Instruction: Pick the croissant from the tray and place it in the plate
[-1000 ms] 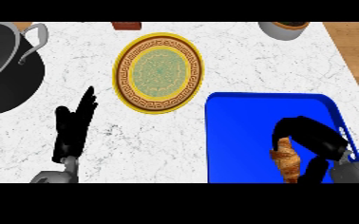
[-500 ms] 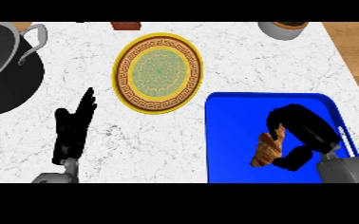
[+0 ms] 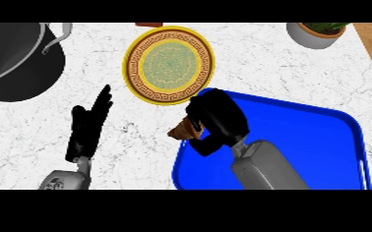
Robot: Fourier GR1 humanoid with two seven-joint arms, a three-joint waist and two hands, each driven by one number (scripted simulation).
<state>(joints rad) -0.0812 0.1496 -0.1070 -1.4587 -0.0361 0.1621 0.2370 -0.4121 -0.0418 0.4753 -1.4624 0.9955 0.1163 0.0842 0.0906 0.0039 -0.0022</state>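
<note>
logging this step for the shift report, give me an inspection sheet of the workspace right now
surface: white marbled counter.
job's things: croissant held at the left rim of the blue tray; yellow patterned plate holds nothing, up and left of the tray.
clutter: dark pot at far left; potted plant at top right; small brown item at the top edge, cannot tell what.
hands: right hand curled round the croissant; left hand open, resting at lower left.
cables: nothing seen.
surroundings: wooden strip at the right edge.
</note>
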